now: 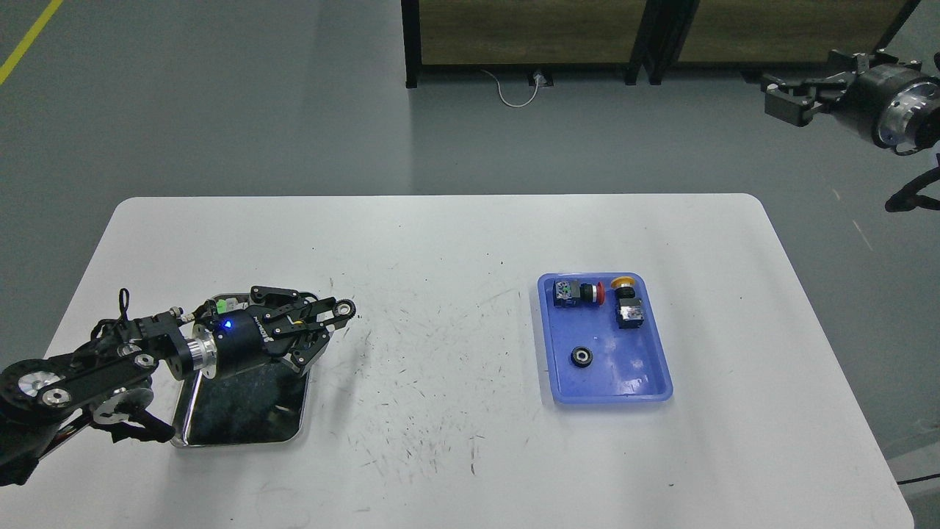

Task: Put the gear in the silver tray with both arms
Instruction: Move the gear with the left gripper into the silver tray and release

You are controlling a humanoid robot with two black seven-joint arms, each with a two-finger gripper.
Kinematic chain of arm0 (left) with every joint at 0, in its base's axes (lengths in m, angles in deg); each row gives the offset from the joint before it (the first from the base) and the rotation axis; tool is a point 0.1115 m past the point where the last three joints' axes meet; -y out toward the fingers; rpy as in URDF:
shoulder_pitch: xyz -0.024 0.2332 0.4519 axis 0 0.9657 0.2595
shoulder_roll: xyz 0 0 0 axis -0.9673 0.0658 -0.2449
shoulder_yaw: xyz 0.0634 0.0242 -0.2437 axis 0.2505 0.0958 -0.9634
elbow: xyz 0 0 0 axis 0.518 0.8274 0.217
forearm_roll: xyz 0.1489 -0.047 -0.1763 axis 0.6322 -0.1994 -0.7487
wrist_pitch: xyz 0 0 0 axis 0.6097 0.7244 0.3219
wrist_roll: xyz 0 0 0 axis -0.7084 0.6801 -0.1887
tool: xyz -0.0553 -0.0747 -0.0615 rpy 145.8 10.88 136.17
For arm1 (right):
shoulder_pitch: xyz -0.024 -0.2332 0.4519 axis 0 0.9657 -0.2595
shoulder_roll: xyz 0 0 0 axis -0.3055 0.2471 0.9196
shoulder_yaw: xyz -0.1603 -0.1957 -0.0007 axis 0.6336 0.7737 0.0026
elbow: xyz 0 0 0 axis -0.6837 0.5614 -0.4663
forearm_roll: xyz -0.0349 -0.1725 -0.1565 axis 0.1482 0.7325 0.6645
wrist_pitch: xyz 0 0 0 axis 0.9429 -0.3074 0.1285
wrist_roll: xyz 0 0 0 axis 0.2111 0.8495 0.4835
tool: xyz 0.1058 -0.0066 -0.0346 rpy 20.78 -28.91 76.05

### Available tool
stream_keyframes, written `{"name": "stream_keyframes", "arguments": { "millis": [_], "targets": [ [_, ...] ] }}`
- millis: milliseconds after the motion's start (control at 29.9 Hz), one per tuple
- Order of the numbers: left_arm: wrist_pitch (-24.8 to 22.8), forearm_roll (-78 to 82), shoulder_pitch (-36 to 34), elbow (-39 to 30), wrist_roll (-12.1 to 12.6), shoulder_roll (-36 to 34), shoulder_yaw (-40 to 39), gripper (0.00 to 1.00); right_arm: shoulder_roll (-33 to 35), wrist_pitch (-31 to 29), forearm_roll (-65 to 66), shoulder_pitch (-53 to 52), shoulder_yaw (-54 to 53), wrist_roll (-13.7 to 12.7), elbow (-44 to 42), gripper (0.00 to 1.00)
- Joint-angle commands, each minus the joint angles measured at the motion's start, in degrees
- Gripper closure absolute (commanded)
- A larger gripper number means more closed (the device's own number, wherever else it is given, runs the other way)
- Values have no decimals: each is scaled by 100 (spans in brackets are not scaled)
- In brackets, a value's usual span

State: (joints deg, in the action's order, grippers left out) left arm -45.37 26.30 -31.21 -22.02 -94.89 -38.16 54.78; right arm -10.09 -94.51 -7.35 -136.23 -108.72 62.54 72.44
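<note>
Gear (344,309) pinched in my left gripper (339,311) just right of the silver tray (242,419), another gear (581,356) and two switches in the blue tray (624,382), right gripper (780,99) state unclear.

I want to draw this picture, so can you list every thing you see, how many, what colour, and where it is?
table: 1, white, scuffed, centre
silver tray: 1, shiny steel, table's left
blue tray: 1, blue, table's right
gear: 1, black, in left end effector's tips
black ring part: 1, in blue tray
red push button: 1, blue tray's far end
yellow push button: 1, beside red one
left end effector: 1, black, over silver tray's far edge
right end effector: 1, black, raised, top right
</note>
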Motion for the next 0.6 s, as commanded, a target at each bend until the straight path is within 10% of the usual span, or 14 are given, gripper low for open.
{"name": "stream_keyframes", "arguments": {
  "millis": [0,568],
  "targets": [
    [-21,5,125,0,-26,-280,14,77,-40,0,0,-15,0,0,-72,3],
    [-21,-3,828,-35,-236,-1194,14,77,-304,71,0,-147,0,0,-124,3]
  ]
}}
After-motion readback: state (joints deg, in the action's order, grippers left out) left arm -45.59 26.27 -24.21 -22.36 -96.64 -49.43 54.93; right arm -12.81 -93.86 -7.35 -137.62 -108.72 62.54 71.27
